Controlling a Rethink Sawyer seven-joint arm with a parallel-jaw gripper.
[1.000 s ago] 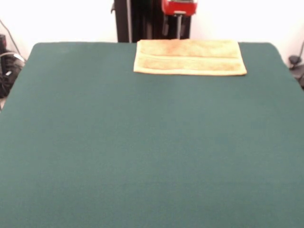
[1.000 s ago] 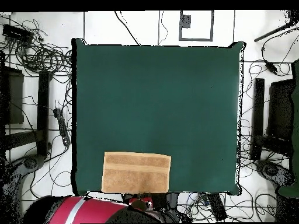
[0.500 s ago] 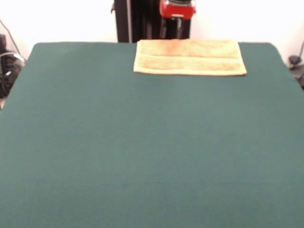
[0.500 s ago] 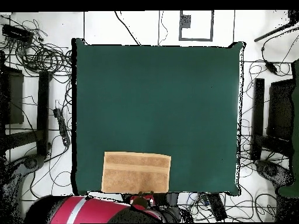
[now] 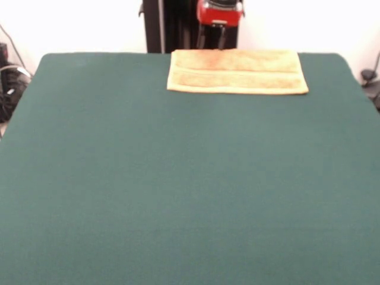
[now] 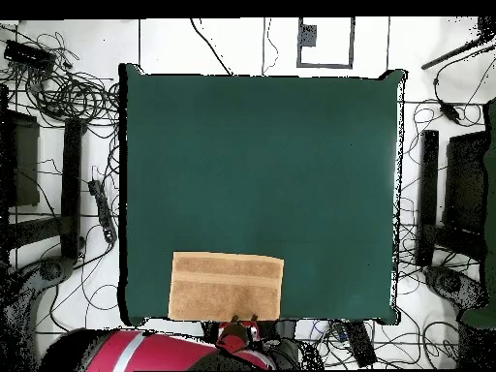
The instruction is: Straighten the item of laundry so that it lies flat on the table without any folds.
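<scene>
1. The towel (image 5: 237, 71) lies at the counter's (image 5: 178, 190) far edge as seen from across the room, right in front of the robot's pedestal and a little to the right of the middle in that view.
2. From overhead the towel (image 6: 226, 286) sits at the bottom edge of the counter (image 6: 262, 174), toward the left half, its lower edge running along the counter's edge nearest the robot.
3. It looks spread out as a neat rectangle, wider than it is deep, with straight edges and square corners.
4. A woven band runs across it lengthwise, parallel to the long sides, showing as a slightly lighter stripe in both views.
5. The end effector (image 5: 220, 29) hangs just behind the towel's far edge, a red block with dark parts below it, above the counter's rim rather than over the cloth.
6. Overhead, the end effector (image 6: 236, 332) shows just below the towel's lower edge, near its middle, with the red arm stretching off to the left beneath it.
7. Its fingers are spread wide apart.
8. The rest of the green counter stretches away bare of folds.
</scene>
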